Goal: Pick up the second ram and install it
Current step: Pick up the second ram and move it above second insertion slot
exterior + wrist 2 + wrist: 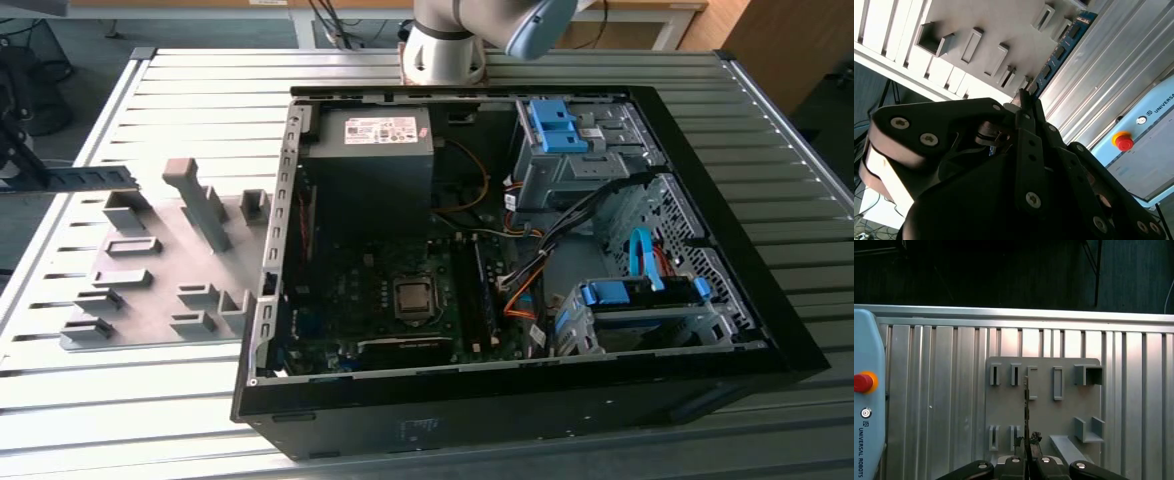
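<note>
End effector (1024, 97) is pinching the second ram (1061, 47) at one end, its fingers pressing together on the board. The dark-blue stick is sticking out past the fingertips in the second wrist view. In the first wrist view the second ram (1026, 400) is showing edge-on as a thin dark line running up from the end effector (1027, 440). It is hanging in the air over the grey fixture plate (1069, 405), apart from the blocks.

In the exterior view the second ram (96, 178) is lying level at the exterior view's left. It is sitting above the slatted metal surface (134, 400), near the fixture plate's edge and well apart from the open computer case (534, 395). The CPU socket (415, 298) is showing inside the case. A light-blue pendant with a red button (864, 382) is lying on the surface.
</note>
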